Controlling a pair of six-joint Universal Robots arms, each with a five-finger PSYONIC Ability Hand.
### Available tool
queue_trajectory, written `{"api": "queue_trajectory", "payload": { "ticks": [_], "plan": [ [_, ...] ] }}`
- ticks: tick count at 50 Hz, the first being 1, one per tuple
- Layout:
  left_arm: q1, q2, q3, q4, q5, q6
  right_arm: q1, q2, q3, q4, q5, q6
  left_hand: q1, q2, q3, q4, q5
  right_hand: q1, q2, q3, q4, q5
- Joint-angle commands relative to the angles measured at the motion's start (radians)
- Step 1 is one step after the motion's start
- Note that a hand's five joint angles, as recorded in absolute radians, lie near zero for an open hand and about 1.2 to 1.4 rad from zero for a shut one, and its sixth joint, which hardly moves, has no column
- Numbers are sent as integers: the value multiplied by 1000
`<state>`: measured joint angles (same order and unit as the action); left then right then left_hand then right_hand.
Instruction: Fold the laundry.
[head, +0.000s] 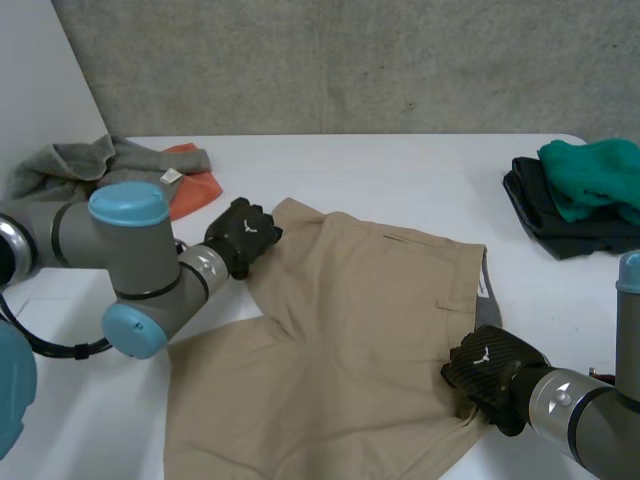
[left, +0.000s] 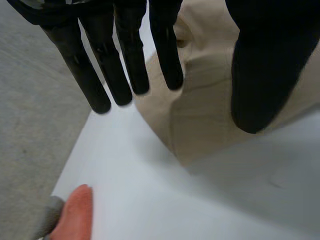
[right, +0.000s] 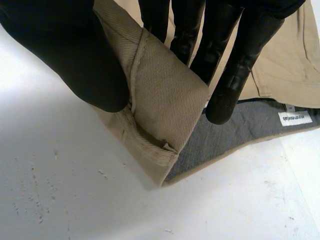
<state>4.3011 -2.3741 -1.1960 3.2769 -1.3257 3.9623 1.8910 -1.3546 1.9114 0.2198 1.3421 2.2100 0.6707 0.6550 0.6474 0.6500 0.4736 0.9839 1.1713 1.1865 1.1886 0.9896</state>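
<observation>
Tan shorts (head: 360, 340) lie spread across the white table (head: 400, 170), grey lining showing at the waistband. My left hand (head: 243, 235) is at the far left leg's hem corner. In its wrist view the fingers (left: 125, 65) hang straight with the thumb apart, and the hem of the shorts (left: 200, 120) lies on the table just past them, not pinched. My right hand (head: 490, 370) is at the waistband on the right edge. There its thumb (right: 75, 55) and fingers pinch a folded-up flap of the shorts (right: 170, 95).
A grey cloth (head: 90, 160) and an orange cloth (head: 190, 190) lie bunched at the table's far left. The orange cloth (left: 75, 215) sits close to the left hand, by the table edge. A green cloth (head: 590, 175) lies on dark garments (head: 560, 225) at the far right.
</observation>
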Motion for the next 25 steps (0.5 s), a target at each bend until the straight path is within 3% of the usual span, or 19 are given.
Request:
{"api": "queue_trajectory", "payload": {
  "ticks": [1, 7, 15, 25],
  "plan": [
    [5, -19, -2, 0, 30, -3, -15, 0, 8, -22, 2, 2, 608, 624, 631, 629, 631, 412, 225, 210, 208, 232],
    [9, -5, -13, -5, -30, -2, -26, -1, 3, -31, 2, 4, 726, 741, 749, 746, 748, 412, 225, 210, 208, 232],
    [14, 36, -77, -5, -217, -6, -21, -1, -11, -65, 2, 60, 726, 741, 749, 746, 748, 412, 225, 210, 208, 232],
    [9, 82, -155, 4, -273, -14, -13, 6, -35, -68, -8, 201, 726, 741, 749, 746, 748, 412, 225, 210, 208, 232]
  ]
}}
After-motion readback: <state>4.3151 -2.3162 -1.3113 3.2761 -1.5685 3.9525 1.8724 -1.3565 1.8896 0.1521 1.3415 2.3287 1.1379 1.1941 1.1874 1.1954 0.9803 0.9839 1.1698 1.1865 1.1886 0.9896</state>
